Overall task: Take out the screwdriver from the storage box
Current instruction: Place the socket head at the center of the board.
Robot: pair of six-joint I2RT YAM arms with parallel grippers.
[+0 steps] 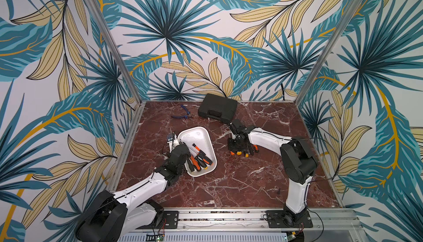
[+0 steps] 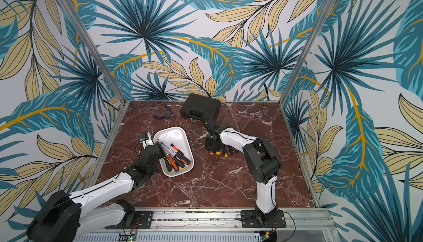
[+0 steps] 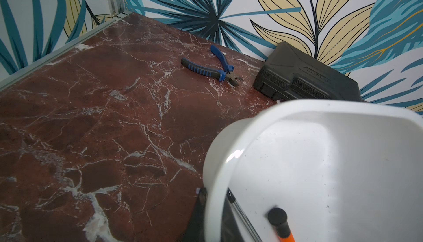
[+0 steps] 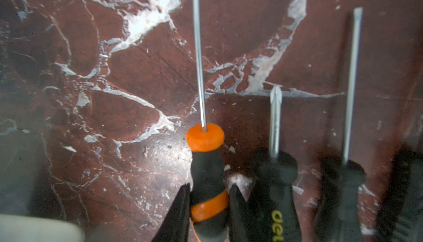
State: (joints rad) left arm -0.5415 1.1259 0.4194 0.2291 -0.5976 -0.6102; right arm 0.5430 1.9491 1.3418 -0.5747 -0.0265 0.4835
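The white storage box (image 1: 194,135) (image 2: 170,135) sits left of the table's middle with several orange-and-black screwdrivers (image 1: 199,158) (image 2: 178,158) at its near end. My left gripper (image 1: 179,143) (image 3: 215,198) is shut on the box's left wall (image 3: 212,174), one finger outside and one inside. To the right of the box, my right gripper (image 1: 238,150) (image 4: 209,189) is shut on the handle of an orange-and-black screwdriver (image 4: 207,172), low over the marble. Its shaft points away from the gripper. More screwdrivers (image 4: 274,179) lie beside it on the table.
A black hard-shell case (image 1: 217,110) (image 2: 200,109) (image 3: 304,78) stands at the back against the wall. Blue-handled pliers (image 1: 183,112) (image 2: 164,112) (image 3: 212,69) lie to its left. A small dark bit (image 1: 279,191) lies near the right arm's base. Aluminium rails border the marble table.
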